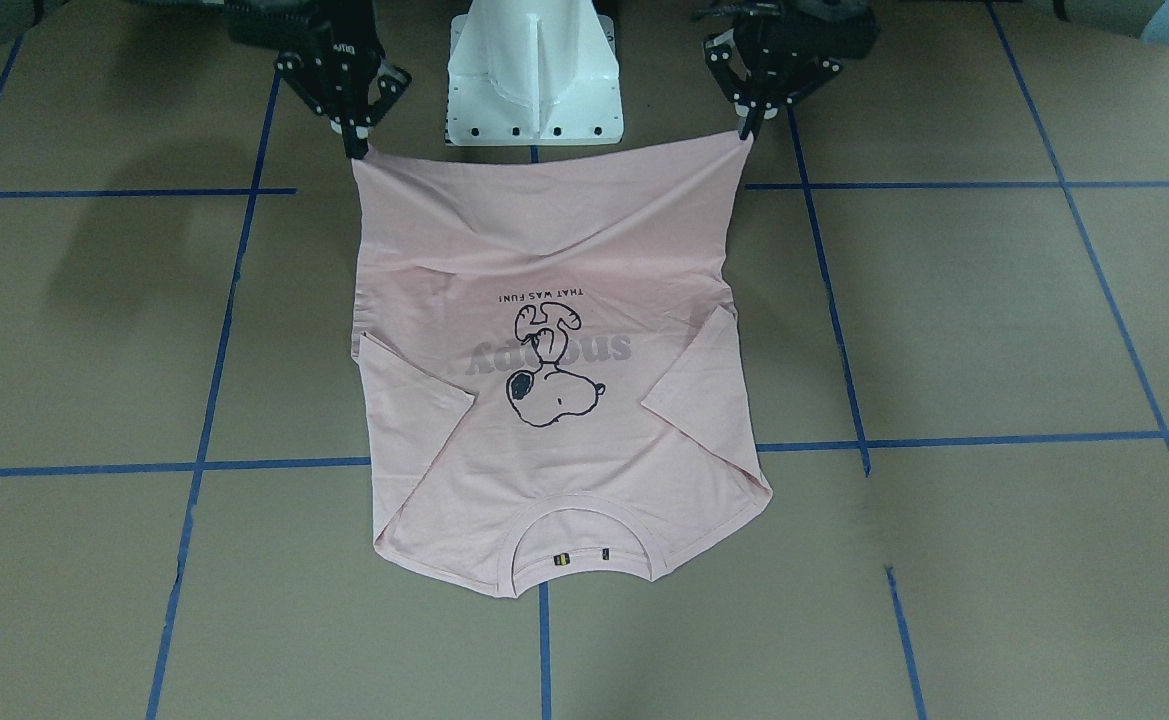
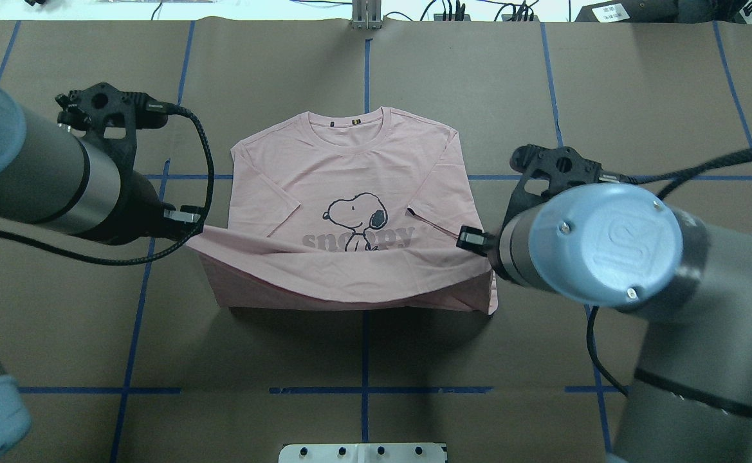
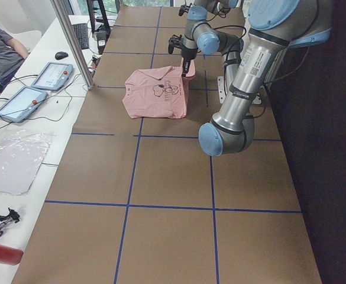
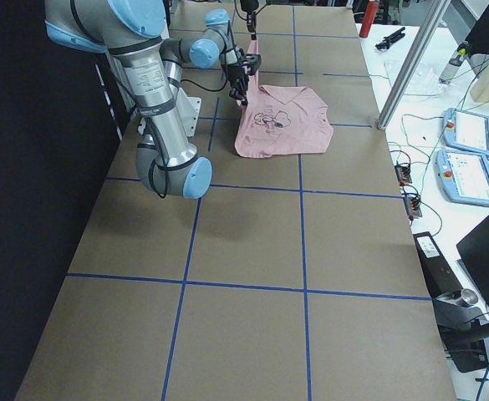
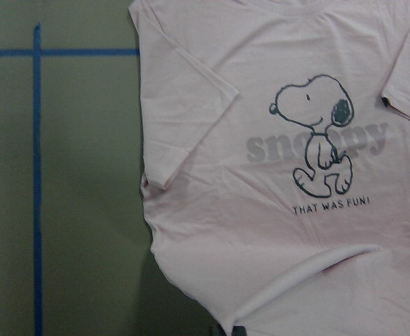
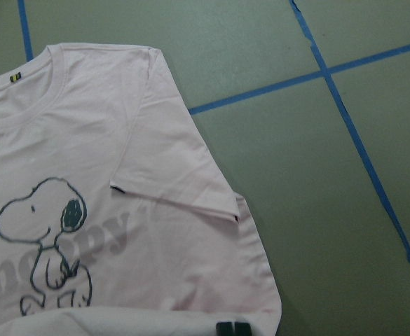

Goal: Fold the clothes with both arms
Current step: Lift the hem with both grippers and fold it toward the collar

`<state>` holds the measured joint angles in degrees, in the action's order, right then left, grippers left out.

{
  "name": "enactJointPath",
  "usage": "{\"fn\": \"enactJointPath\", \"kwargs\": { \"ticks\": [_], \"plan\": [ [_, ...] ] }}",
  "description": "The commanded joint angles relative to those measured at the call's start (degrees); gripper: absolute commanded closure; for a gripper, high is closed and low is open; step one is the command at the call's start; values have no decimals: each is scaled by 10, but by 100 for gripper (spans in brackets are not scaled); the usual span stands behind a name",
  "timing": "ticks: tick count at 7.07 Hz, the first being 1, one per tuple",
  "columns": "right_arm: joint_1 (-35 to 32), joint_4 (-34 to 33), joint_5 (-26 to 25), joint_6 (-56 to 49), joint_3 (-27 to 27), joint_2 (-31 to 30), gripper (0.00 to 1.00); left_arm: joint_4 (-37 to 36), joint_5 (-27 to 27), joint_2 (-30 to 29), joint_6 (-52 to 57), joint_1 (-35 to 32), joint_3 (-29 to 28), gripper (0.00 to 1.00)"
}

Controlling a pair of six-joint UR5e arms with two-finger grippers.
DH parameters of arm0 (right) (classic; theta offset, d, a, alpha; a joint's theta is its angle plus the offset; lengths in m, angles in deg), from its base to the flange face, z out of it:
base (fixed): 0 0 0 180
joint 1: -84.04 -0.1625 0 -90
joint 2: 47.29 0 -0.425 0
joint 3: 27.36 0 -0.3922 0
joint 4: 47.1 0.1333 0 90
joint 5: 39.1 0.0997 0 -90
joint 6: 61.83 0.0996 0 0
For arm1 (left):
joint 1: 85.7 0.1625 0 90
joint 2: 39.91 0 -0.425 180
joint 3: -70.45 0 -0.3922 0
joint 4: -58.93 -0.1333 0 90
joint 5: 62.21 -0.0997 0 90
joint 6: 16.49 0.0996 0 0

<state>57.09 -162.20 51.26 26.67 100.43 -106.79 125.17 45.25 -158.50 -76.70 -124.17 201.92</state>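
Note:
The pale pink T-shirt [image 1: 554, 450] lies print-up on the brown table [image 1: 994, 330], collar away from the robot, both sleeves folded in over the chest. Its bottom hem is raised off the table and hangs with a slight sag between the two arms. My left gripper [image 1: 747, 133] is shut on one hem corner, and my right gripper [image 1: 356, 150] is shut on the other. In the overhead view the left gripper [image 2: 189, 226] and the right gripper [image 2: 473, 239] hold the hem above the shirt [image 2: 350, 167], which sags between them. Both wrist views look down on the shirt [image 5: 261, 175] [image 6: 85, 175].
The white pedestal base [image 1: 536, 75] stands just behind the raised hem. Blue tape lines [image 1: 844, 360] grid the table. Beyond the far edge, a side bench holds tablets [image 3: 36, 89] and cables, and a seated person [image 3: 1, 50] is there.

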Motion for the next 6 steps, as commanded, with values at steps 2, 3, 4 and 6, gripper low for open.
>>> {"fn": "enactJointPath", "kwargs": {
  "ticks": [2,3,4,6],
  "plan": [
    [-100,154,16,-67,-167,6,100,154,-18,-10,53,-64,-169,100],
    [-114,187,16,-79,-244,42,100,214,-21,-19,58,-77,-238,100],
    [-132,226,16,-89,-343,85,100,266,-23,-39,65,-87,-315,100],
    [-147,392,12,-100,-518,115,100,386,-45,-56,66,-89,-438,100]
  ]
}}
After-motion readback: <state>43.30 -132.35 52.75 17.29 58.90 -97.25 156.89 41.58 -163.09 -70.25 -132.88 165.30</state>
